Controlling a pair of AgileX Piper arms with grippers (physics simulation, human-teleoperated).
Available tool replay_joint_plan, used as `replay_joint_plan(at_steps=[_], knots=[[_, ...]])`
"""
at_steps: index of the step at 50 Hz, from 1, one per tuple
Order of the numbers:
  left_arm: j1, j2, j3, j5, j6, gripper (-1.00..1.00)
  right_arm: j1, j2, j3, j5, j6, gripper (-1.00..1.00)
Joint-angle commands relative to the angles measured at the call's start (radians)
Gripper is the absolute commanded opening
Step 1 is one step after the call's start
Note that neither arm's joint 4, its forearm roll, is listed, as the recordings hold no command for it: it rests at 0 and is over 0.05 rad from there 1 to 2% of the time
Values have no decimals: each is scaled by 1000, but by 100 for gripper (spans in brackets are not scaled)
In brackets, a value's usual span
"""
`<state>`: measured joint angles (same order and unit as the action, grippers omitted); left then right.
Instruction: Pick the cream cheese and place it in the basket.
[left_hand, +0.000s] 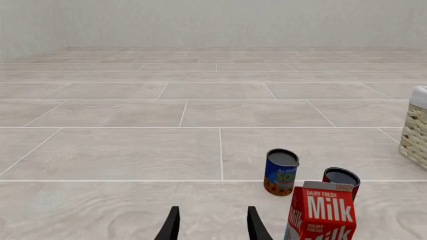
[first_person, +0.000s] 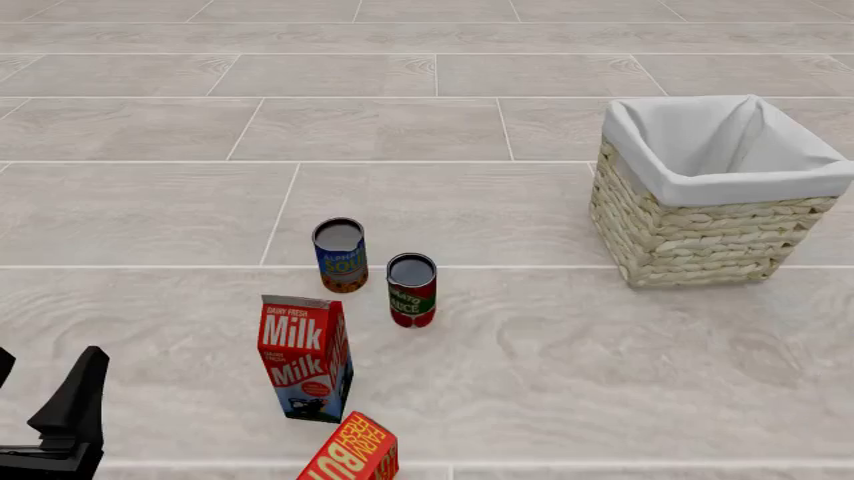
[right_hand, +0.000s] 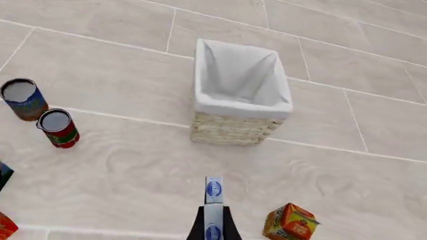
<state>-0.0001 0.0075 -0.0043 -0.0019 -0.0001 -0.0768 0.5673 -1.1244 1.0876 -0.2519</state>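
Observation:
The cream cheese (right_hand: 213, 199) shows only in the right wrist view, a thin white box with blue print seen edge-on. My right gripper (right_hand: 213, 227) is shut on it and holds it above the floor, short of the basket (right_hand: 235, 102). The wicker basket with white lining (first_person: 707, 215) stands at the right in the front view, and its inside looks empty. Neither the right gripper nor the cream cheese shows in the front view. My left gripper (first_person: 40, 390) is open and empty at the near left, and its two fingers stand apart in the left wrist view (left_hand: 212, 225).
A blue can (first_person: 340, 255), a red can (first_person: 411, 289), a Milk carton (first_person: 306, 357) and a red-orange box (first_person: 351, 452) stand left of centre. A small orange carton (right_hand: 289, 223) stands near the right gripper. The basket's edge (left_hand: 417, 127) shows in the left wrist view.

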Motion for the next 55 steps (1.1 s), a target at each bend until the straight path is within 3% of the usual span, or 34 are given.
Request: replay_joint_plan(at_steps=[1,5,6,14,25,37,55], knots=[[0,0,0,0,0,100,35,6,-2,-124,203,-100],[0,0,0,0,0,100,53,2,28,-189,228,-100],[0,0,0,0,0,100,68,6,47,-222,256,-100],[0,0,0,0,0,100,70,106,106,-379,239,-100],[0,0,0,0,0,100,83,240,120,-523,223,-100],[0,0,0,0,0,100,51,424,13,-577,192,-100],[0,0,0,0,0,100,37,538,-71,-588,186,-100]])
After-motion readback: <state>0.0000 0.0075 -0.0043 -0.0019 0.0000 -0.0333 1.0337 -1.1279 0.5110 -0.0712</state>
